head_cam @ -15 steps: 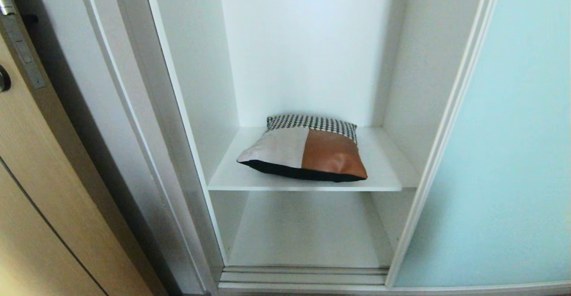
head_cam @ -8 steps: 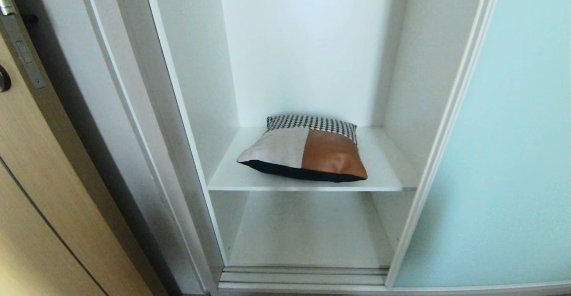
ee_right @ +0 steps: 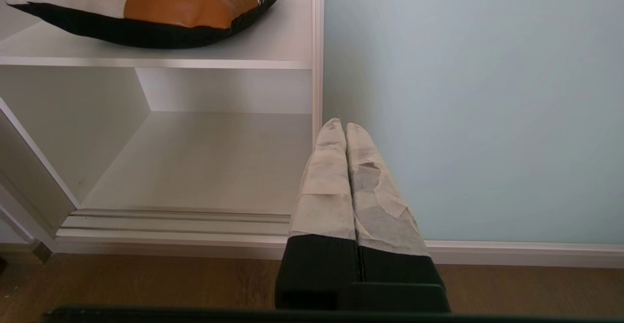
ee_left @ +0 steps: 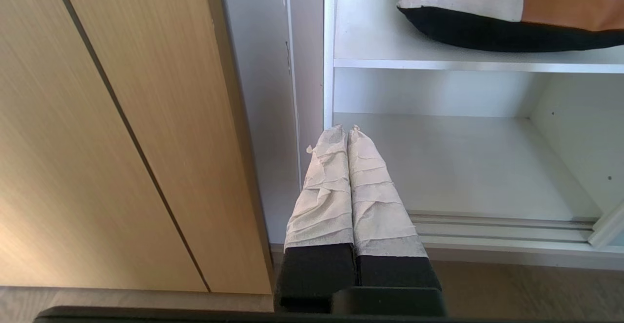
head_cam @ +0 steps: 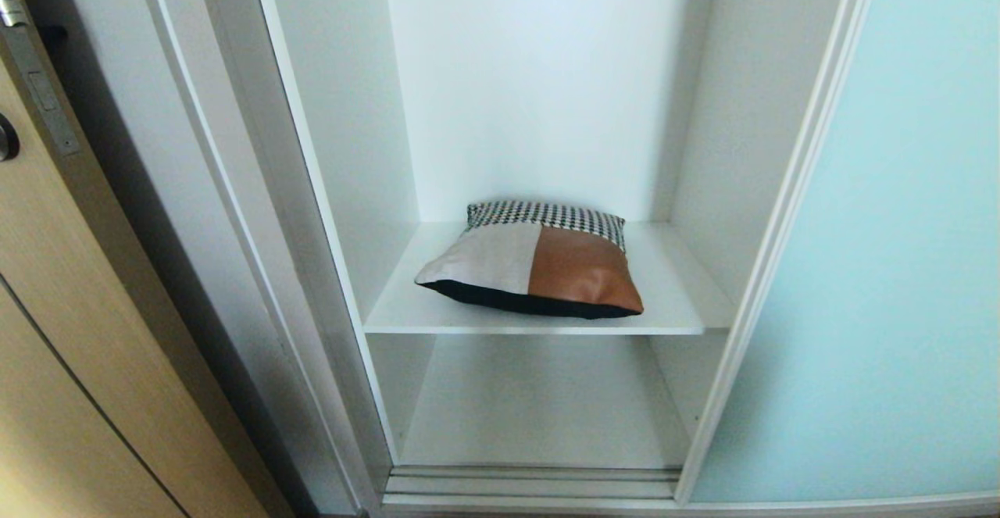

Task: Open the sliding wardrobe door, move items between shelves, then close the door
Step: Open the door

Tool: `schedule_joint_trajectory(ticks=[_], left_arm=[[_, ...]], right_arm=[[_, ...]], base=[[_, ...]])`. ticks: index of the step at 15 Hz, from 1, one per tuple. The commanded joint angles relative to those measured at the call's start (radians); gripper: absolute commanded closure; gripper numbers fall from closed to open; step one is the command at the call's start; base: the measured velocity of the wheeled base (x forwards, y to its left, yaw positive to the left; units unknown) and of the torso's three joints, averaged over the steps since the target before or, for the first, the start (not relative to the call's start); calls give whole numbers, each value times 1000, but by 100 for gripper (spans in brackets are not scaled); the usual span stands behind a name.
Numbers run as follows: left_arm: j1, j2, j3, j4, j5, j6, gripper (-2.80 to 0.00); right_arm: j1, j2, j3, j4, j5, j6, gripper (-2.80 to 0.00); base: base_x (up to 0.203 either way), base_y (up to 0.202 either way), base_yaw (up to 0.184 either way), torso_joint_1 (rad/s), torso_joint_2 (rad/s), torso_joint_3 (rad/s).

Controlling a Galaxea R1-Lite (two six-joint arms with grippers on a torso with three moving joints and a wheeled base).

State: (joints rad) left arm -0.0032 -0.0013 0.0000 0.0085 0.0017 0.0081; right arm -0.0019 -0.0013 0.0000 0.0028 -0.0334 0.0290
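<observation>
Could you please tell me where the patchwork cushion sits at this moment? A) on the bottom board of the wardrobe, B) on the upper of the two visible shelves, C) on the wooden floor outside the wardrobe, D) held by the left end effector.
B: the patchwork cushion lies flat on the upper shelf, while the bottom board beneath it is bare.

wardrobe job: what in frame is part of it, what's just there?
Part of the job:
- sliding glass door, pushed open to the right
- cushion, lying on the upper shelf
- lower shelf, bare
- left gripper and right gripper, jaws shut, low in front of the wardrobe

Just there:
- wooden door
- wood floor
</observation>
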Motion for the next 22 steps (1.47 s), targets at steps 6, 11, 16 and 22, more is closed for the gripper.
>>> schedule_joint_trajectory(ticks=[6,11,16,22], left_arm=[[0,3,2,-1,0,0,0],[0,3,2,-1,0,0,0],[0,3,2,-1,0,0,0],[0,3,2,-1,0,0,0]], right_arm=[[-1,1,1,0,0,0,0],[0,1,0,0,0,0,0],[0,1,1,0,0,0,0],[-1,1,1,1,-2,-14,0]], base=[[0,0,0,0,0,0],[0,0,0,0,0,0],[0,0,0,0,0,0],[0,0,0,0,0,0]])
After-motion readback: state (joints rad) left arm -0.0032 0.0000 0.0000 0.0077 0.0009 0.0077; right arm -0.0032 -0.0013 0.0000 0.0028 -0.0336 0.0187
